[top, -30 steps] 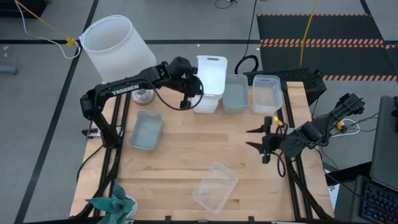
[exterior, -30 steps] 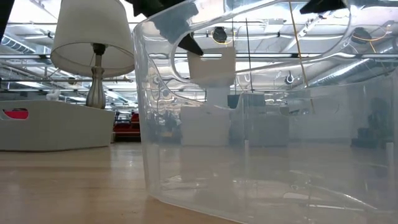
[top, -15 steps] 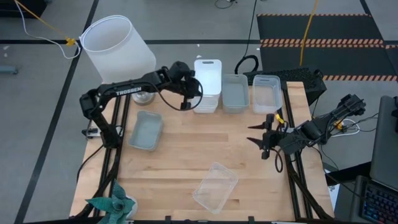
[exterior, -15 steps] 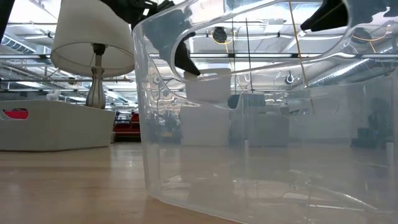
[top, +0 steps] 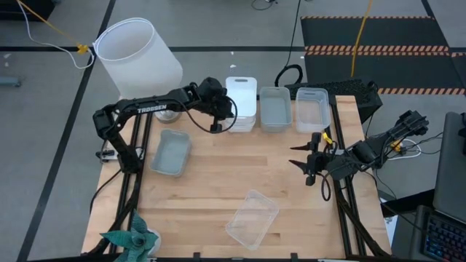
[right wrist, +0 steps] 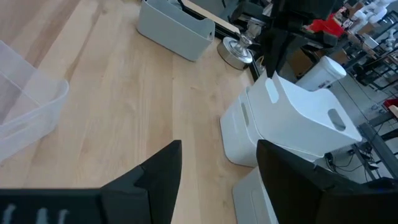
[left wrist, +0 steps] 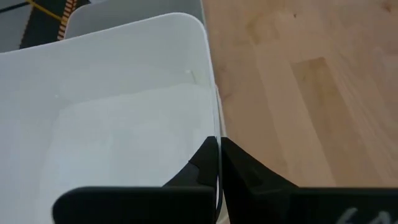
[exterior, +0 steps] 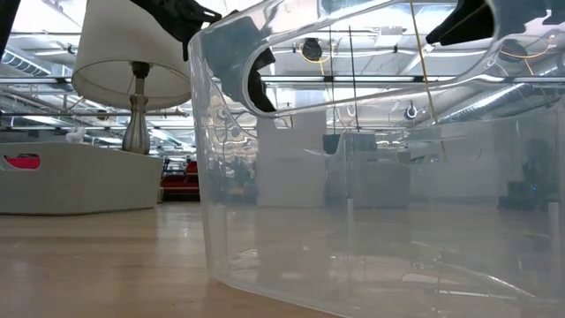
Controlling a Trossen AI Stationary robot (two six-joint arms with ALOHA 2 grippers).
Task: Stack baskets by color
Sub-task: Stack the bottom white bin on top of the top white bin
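My left gripper (top: 223,110) is shut on a white basket (top: 241,94) at the table's far middle. That basket sits tilted on another white basket (right wrist: 239,134) below it. Beside them toward the right stand a grey basket (top: 275,109) and a clear basket (top: 312,109). A second grey basket (top: 171,151) rests at the left. A second clear basket (top: 253,217) lies near the front edge and fills the low view (exterior: 353,194). My right gripper (top: 300,159) hovers open at the right, touching nothing. My left gripper pinches the white basket's short end wall at its rim (left wrist: 214,127), one finger (left wrist: 193,171) inside the basket and one (left wrist: 249,171) outside. The fingers slant down from the table's left side. The basket is tilted, its underside on the white basket beneath.
A big white lampshade (top: 138,54) and its metal foot (top: 169,113) stand at the far left corner. A small green plant (top: 131,240) sits at the near left corner. Bare wood lies in the table's middle (top: 240,164).
My left gripper has gone down with the white basket, still shut on it. The basket was lifted clear and steeply tipped; it now lies lower and flatter on the white basket beneath. My right gripper has stayed open and nearly still.
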